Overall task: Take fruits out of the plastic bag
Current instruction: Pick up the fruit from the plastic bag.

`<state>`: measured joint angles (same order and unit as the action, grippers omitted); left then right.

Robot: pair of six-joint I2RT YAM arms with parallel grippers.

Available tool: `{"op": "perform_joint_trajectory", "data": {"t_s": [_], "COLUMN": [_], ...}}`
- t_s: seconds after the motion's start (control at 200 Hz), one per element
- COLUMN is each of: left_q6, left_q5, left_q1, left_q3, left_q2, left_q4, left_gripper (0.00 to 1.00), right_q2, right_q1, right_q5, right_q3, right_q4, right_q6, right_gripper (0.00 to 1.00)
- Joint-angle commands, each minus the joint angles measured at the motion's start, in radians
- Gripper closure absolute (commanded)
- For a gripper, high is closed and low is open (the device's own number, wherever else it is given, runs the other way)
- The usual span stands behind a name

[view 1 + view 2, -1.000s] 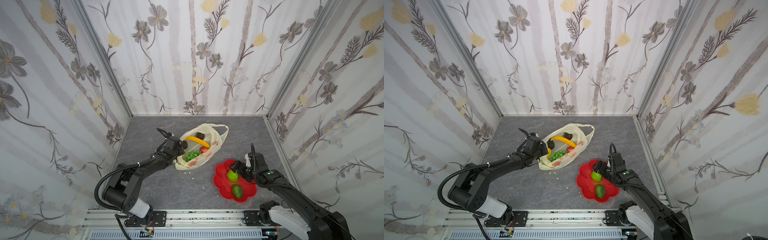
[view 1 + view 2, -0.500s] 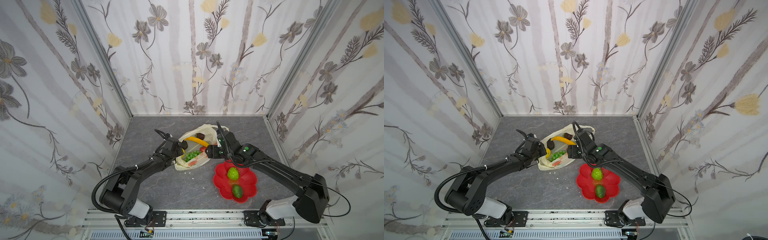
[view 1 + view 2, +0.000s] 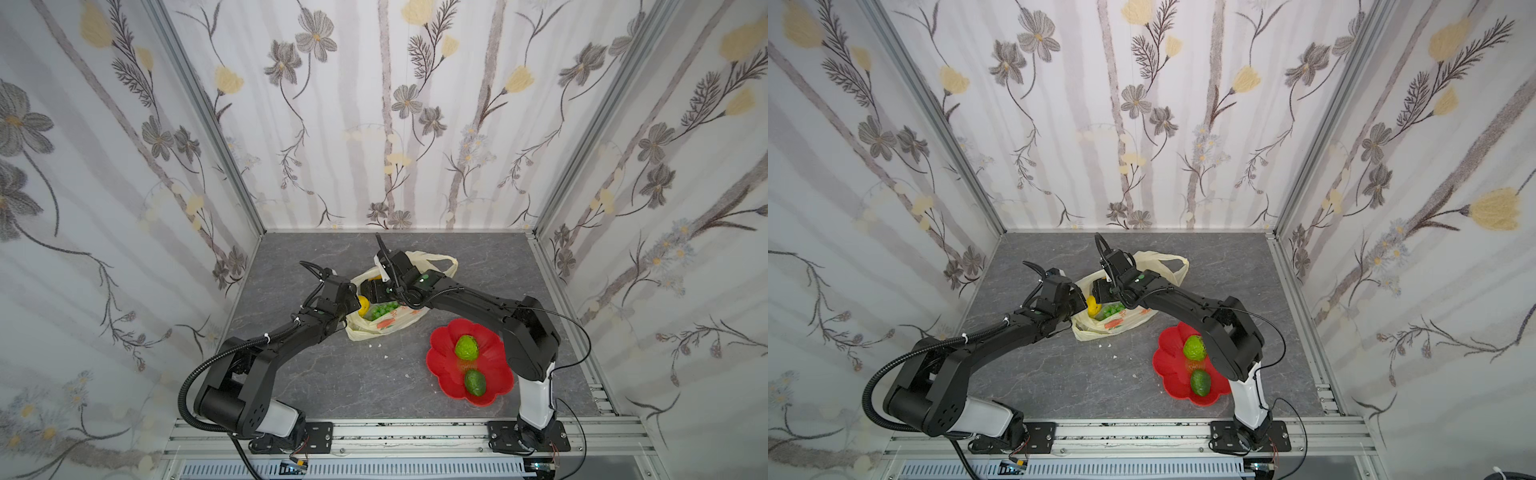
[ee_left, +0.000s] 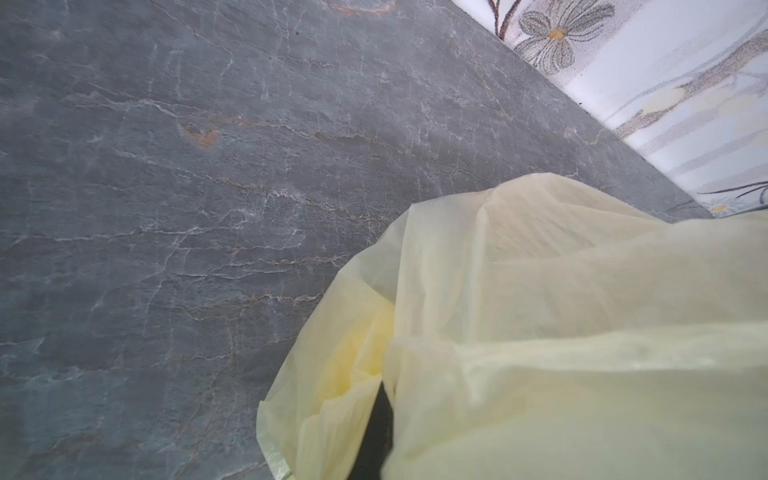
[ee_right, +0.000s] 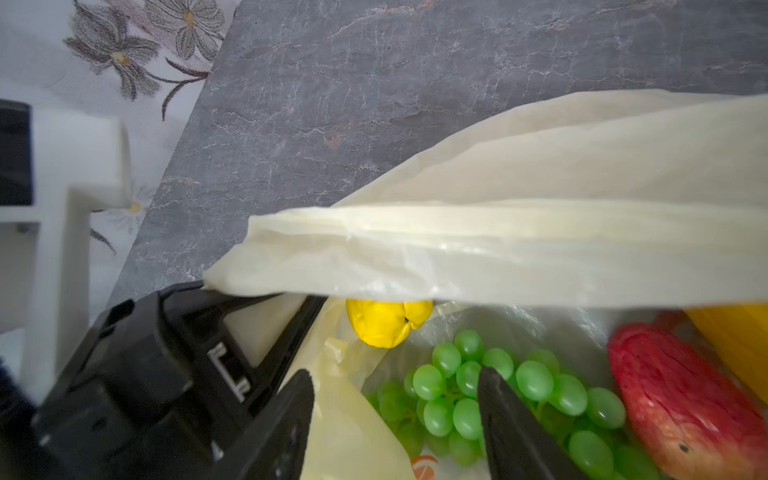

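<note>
Resting near the front edge of the grey worktop (image 3: 332,374), on the robot's right, a red dish (image 3: 444,365) holds two fruits that are out of the bag: an avocado (image 3: 475,382) at its near side and a lumpy green fruit (image 3: 466,347) just beyond it, the two apart. A few white crumbs (image 3: 376,344) lie between the dish and the bag (image 3: 390,326), which sits farther back around mid-worktop with its mouth open upward. The left gripper (image 3: 352,301) is at the bag's left rim, clamped tight on the film; in the left wrist view the pale plastic drapes over its dark finger (image 4: 380,419). The right gripper (image 5: 395,374) reaches into the mouth from the right with its jaws apart and a clear gap between them: one finger (image 5: 500,411) is down among the grapes (image 5: 440,399), while the other lies over the bag's inner film. Inside the bag with the grapes are a yellow fruit (image 5: 386,326) just beyond them under the raised rim, a red fruit (image 5: 681,399) beside them and a banana (image 5: 739,332) at the edge of that view. Beyond both grippers the bag's loop handle (image 3: 436,262) lies on the worktop, short of the flowered back wall (image 3: 374,124).
</note>
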<state>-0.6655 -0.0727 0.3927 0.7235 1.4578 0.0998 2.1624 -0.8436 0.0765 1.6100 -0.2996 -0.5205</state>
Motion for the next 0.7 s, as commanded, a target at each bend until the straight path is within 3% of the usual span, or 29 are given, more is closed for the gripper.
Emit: {"op": "perform_joint_trajectory", "data": {"t_s": [0.0, 0.445, 0.694], "left_q6": [-0.022, -0.032, -0.033], "left_q5": [0.006, -0.006, -0.029], "left_q1": [-0.006, -0.015, -0.011], "left_q3": [-0.001, -0.015, -0.030], "left_q2": [-0.002, -0.008, -0.036], "left_q4": [0.006, 0.008, 0.009], "left_gripper": [1.00, 1.00, 1.00], "right_q2": [0.062, 0.259, 0.344], "right_q1": [-0.001, 0.008, 0.010], "right_q5": [-0.024, -0.108, -0.175], "right_q3": [0.047, 0.217, 0.315], "right_q4": [0.048, 0.031, -0.022], "right_q6": [0.019, 0.037, 0.052], "right_gripper": [0.36, 0.42, 0.37]}}
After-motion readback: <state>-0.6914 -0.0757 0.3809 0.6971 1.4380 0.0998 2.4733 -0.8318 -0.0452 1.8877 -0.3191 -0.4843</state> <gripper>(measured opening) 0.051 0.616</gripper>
